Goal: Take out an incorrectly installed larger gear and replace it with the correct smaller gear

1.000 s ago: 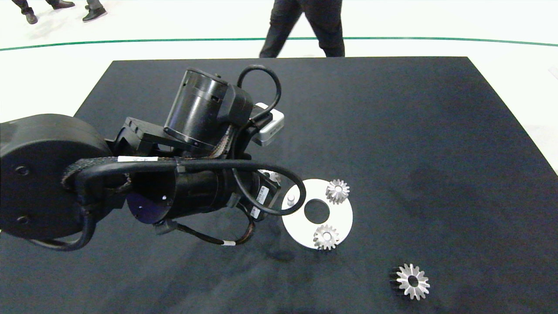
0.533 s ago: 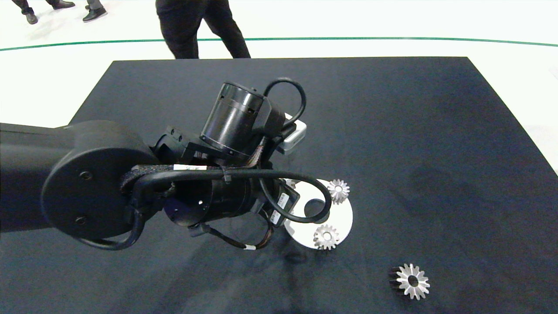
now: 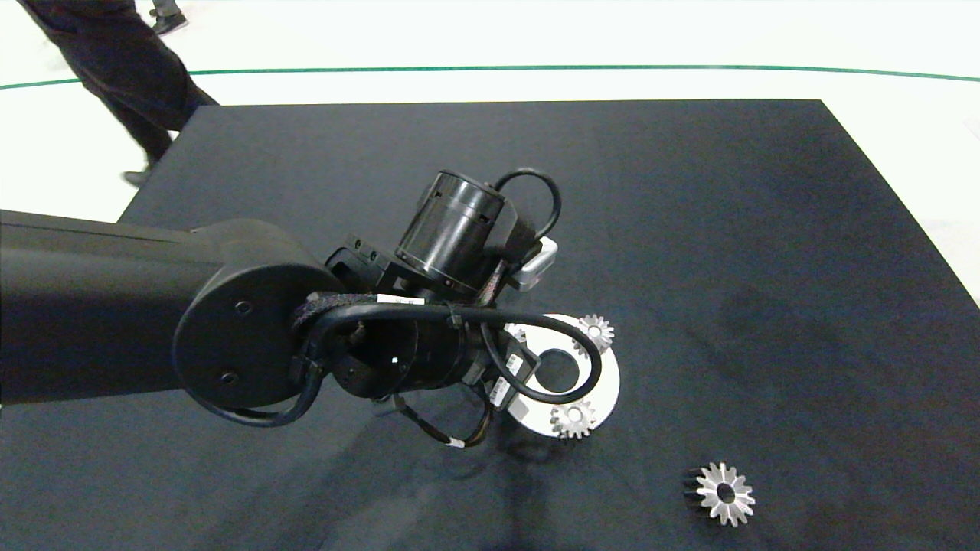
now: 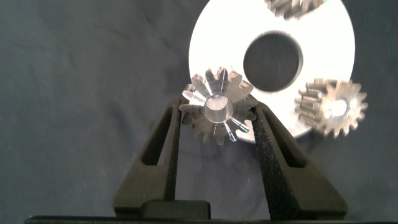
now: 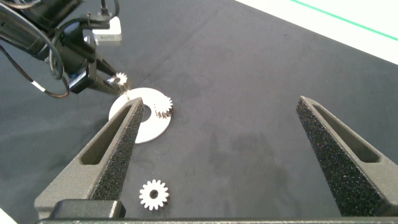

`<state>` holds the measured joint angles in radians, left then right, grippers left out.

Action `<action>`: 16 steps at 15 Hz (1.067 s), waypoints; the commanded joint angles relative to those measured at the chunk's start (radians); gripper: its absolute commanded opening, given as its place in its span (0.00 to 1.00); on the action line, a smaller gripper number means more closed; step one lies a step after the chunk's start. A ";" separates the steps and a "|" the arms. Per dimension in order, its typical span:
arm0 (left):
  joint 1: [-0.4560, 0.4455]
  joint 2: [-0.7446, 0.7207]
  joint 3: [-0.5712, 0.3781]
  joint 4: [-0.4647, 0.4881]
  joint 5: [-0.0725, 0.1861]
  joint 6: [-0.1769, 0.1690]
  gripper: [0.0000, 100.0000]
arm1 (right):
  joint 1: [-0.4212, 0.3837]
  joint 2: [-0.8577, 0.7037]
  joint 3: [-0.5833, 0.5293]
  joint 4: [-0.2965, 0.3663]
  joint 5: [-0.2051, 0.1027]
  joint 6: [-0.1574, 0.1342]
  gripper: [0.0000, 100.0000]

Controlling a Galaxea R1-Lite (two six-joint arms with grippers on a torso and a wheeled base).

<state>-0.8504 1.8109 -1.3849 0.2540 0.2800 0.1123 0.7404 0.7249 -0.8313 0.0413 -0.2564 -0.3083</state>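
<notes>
With the wide star-toothed silver larger gear [image 3: 720, 493] already lying near the table's front-right corner, we carry the small short-toothed silver smaller gear [image 4: 216, 107] — clamped between our left gripper [image 4: 217, 121] fingers — over the white round plate's [image 3: 606, 383] rim, and next must line its bore up on the empty peg, while our right gripper [image 5: 227, 155] hangs spread open, well clear.

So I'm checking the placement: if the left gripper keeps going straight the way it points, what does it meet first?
Probably the round white plate. The left gripper, shut on the small silver metal gear, points down at the plate's rim. A peg there can't be seen now, and depth is unclear.
</notes>
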 commanded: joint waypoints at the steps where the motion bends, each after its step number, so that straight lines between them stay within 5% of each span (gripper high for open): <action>1: -0.001 0.025 -0.042 0.028 0.002 0.000 0.04 | 0.000 0.001 0.000 0.000 -0.001 -0.002 1.00; 16: -0.001 0.061 -0.069 0.028 0.002 0.001 0.04 | 0.002 -0.005 0.000 0.000 0.000 -0.003 1.00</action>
<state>-0.8511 1.8670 -1.4523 0.2800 0.2800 0.1130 0.7413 0.7200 -0.8313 0.0413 -0.2549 -0.3091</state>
